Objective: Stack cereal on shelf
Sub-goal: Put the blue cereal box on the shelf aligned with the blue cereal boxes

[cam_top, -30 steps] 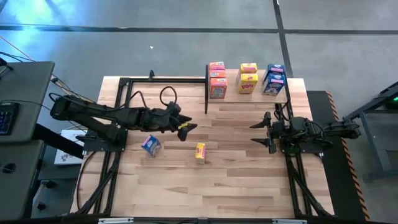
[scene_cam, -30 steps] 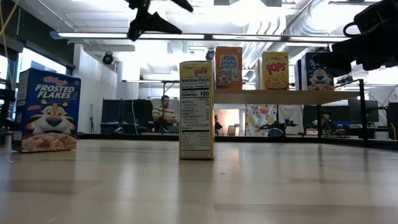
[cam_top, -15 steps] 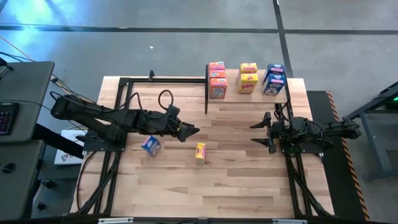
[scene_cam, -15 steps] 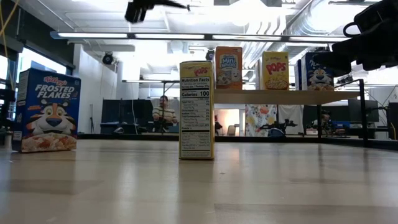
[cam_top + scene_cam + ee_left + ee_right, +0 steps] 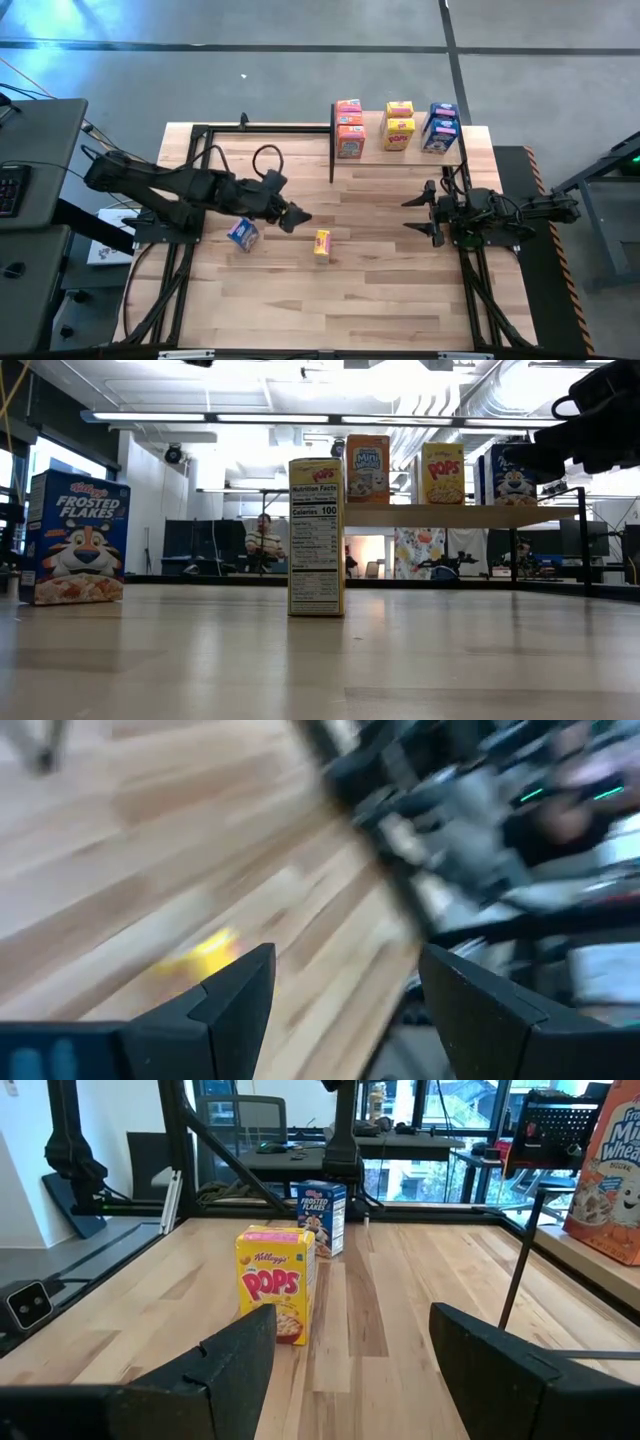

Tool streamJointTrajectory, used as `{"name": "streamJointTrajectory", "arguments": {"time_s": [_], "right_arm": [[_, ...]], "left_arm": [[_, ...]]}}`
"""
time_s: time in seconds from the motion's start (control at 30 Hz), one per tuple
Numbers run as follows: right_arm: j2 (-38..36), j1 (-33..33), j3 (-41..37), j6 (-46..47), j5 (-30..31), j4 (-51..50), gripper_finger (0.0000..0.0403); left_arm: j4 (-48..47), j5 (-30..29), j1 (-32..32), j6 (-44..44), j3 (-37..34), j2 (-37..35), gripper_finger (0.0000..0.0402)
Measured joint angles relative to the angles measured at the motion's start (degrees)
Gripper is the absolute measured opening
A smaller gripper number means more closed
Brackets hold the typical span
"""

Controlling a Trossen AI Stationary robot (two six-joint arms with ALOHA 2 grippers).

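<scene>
On the table [image 5: 400, 270] we see two loose boxes: a yellow Pops box [image 5: 322, 244] standing upright near the middle, and a blue Frosted Flakes box [image 5: 243, 233] off to its left. Our left end effector [image 5: 296, 215] hovers well above and between them, fingers [image 5: 240, 995] spread apart, grasping nothing. Our right end effector [image 5: 421, 212] waits at the right side, also spread and empty. Up on the shelf [image 5: 400, 152], orange-pink, yellow and blue boxes sit in three groups.
</scene>
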Motion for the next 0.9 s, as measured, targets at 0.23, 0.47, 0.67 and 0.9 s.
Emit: {"name": "streamJointTrajectory", "arguments": {"time_s": [0.23, 0.47, 0.67, 0.9], "right_arm": [[1.3, 0.0, 0.0, 2.9, -0.1, 0.0, 0.0257], [2.8, 0.0, 0.0, 3.9, -0.1, 0.0, 0.0257], [2.9, 0.0, 0.0, 3.9, -0.1, 0.0, 0.0257], [2.9, 0.0, 0.0, 4.3, -0.1, 0.0, 0.0257]], "left_arm": [[-20.6, 0.2, -2.3, -2.9, 2.8, 0.1, 0.0239], [-35.9, 1.7, -3.1, -6.1, 1.5, 0.1, 0.0239], [-38.9, 4.4, -3.1, -6.6, -1.4, 0.1, 0.0239], [-40.6, 4.6, -3.1, -7.7, -4.7, 0.1, 0.0239]]}}
